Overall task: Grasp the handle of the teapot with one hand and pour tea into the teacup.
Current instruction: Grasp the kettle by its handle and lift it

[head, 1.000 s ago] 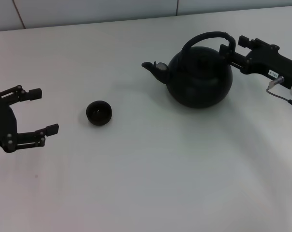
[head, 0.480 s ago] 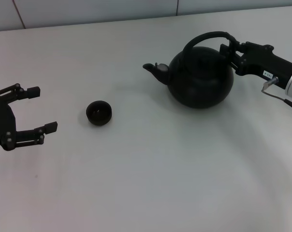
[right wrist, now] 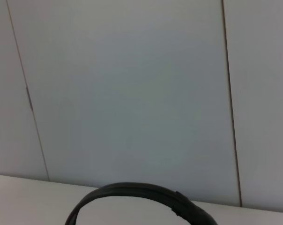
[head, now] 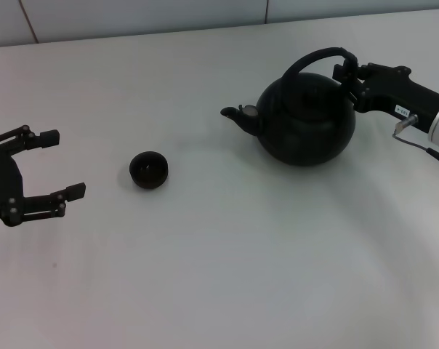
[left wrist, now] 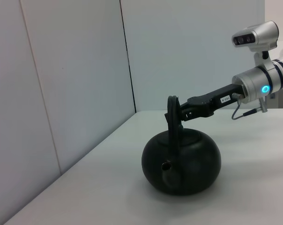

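The matte black teapot stands on the white table at the right, its spout pointing left toward the teacup. My right gripper reaches in from the right and is shut on the right end of the arched handle. The left wrist view shows the same grip: the right gripper pinches the handle above the teapot. In the right wrist view only the handle's arch shows. The small dark teacup sits left of centre. My left gripper rests open at the far left, apart from the cup.
The white table runs to a pale panelled wall at the back. About a hand's width of bare table separates the teacup from the spout.
My right gripper's fingers have shut on the handle. The teapot has shifted slightly to the right, spout included. The left gripper has barely moved.
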Tool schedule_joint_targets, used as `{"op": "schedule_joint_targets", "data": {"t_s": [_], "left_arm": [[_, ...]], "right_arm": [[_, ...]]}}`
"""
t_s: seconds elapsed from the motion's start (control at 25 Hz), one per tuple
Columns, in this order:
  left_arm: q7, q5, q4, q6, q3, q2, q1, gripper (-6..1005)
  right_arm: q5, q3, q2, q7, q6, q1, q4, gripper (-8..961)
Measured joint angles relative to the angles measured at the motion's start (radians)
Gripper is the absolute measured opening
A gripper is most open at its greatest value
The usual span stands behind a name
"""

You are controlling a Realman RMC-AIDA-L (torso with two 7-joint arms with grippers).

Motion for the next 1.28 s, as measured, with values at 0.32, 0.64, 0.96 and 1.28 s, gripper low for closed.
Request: {"op": "schedule_joint_targets", "data": {"t_s": [0.32, 0.64, 0.96, 1.28], "left_arm": [[0.0, 0.0, 0.0, -0.004, 0.002, -0.001, -0.002, 868], [0.0, 0.0, 0.001, -0.02, 0.004, -0.007, -0.004, 868], [0.0, 0.0, 0.002, -0.024, 0.005, -0.008, -0.007, 868], [0.0, 0.0, 0.002, -0.031, 0.004, -0.008, -0.006, 868]], "right_arm": [[0.0, 0.0, 0.001, -0.014, -0.001, 0.0, 0.0, 146], [0.015, 0.009, 0.004, -0.065, -0.004, 0.007, 0.016, 140], [0.136, 0.013, 0.002, -0.131, 0.0, 0.005, 0.055, 134], [0.154, 0.013, 0.0, -0.131, 0.016, 0.005, 0.063, 135]]}}
